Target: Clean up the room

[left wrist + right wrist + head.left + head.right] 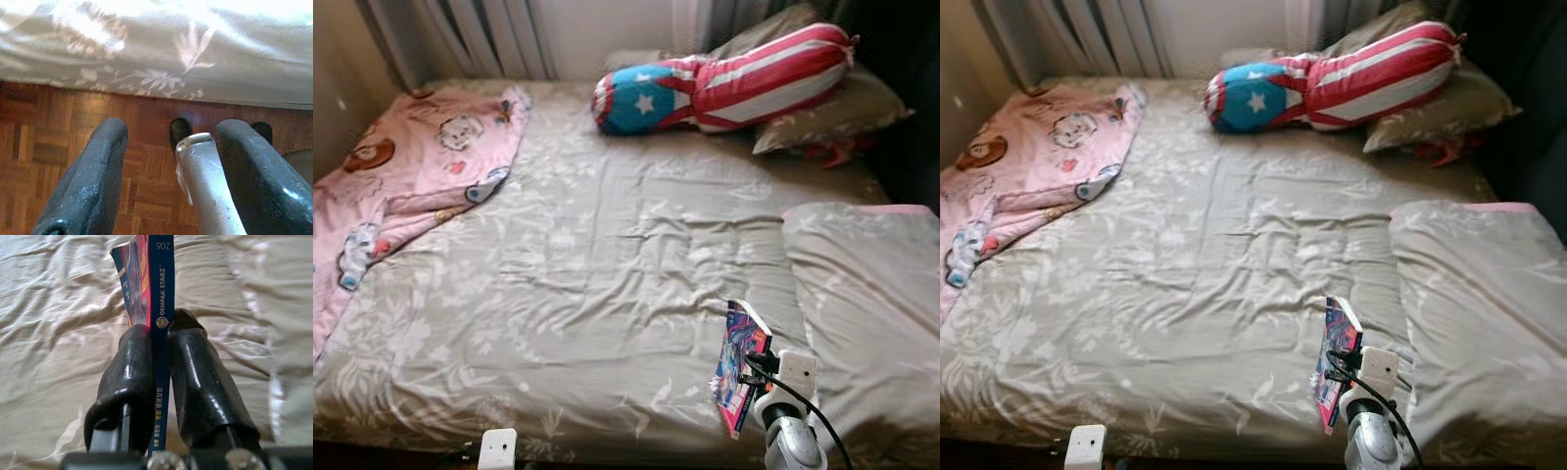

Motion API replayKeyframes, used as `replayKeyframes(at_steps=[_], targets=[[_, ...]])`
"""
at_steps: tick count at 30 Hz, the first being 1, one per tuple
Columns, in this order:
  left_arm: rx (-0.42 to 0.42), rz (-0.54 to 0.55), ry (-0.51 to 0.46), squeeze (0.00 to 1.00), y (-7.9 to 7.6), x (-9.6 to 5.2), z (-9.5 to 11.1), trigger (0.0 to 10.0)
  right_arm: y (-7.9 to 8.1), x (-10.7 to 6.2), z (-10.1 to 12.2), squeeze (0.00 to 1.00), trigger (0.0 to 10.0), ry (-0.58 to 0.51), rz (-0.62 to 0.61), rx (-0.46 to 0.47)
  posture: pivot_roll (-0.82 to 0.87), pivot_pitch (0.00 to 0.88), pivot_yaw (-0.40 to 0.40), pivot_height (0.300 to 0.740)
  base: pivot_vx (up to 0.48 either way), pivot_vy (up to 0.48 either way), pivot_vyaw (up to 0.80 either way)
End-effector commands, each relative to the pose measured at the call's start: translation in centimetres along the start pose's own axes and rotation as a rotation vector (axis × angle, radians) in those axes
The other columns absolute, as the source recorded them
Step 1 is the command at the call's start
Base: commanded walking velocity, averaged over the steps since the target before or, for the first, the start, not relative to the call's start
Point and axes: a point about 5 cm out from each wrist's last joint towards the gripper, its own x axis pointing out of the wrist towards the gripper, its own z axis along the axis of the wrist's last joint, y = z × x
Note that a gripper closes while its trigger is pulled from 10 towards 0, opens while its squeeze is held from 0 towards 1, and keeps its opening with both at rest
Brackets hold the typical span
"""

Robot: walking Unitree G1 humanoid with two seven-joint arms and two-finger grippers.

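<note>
Across most of the head camera views is a bed [587,294] with a wrinkly grey leaf-print sheet, a pink cartoon blanket [411,176] bunched on its left side and a stars-and-stripes bolster pillow [724,83] up by the head end. Down at the near right edge, the right end effector [161,382] is clenched on a thin comic book [159,308], held edge-up just above the sheet. Left end effector [166,176] hangs released over the parquet floor [58,147] beside the bed.
</note>
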Motion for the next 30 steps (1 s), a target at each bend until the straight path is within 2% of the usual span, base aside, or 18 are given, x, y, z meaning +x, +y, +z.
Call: replayKeyframes(at_steps=[1, 9, 25, 30], targets=[[-0.007, 0.010, 0.038, 0.00, 0.29, -0.26, -0.95, 10.0, -0.08, 0.02, 0.04, 0.00, 10.0, -0.002, -0.006, 0.009, -0.16, 0.120, 0.009, 0.740, 0.000, 0.000, -0.76], [-0.005, 0.007, 0.038, 0.00, 0.15, -0.24, -0.92, 10.0, -0.06, 0.04, 0.13, 0.00, 10.0, -0.008, -0.006, 0.003, -0.16, 0.121, 0.008, 0.740, 0.000, 0.000, -0.73], [-0.005, 0.002, 0.027, 0.00, -0.05, -0.13, -0.59, 10.0, -0.02, 0.10, 0.21, 0.00, 10.0, -0.012, -0.015, 0.009, -0.16, 0.119, 0.008, 0.740, 0.000, 0.000, 0.00], [-0.004, 0.002, 0.025, 0.00, -0.09, -0.12, -0.56, 10.0, -0.12, 0.10, 0.14, 0.00, 10.0, -0.004, -0.014, 0.007, -0.16, 0.117, 0.009, 0.740, 0.250, 0.000, -0.76]])
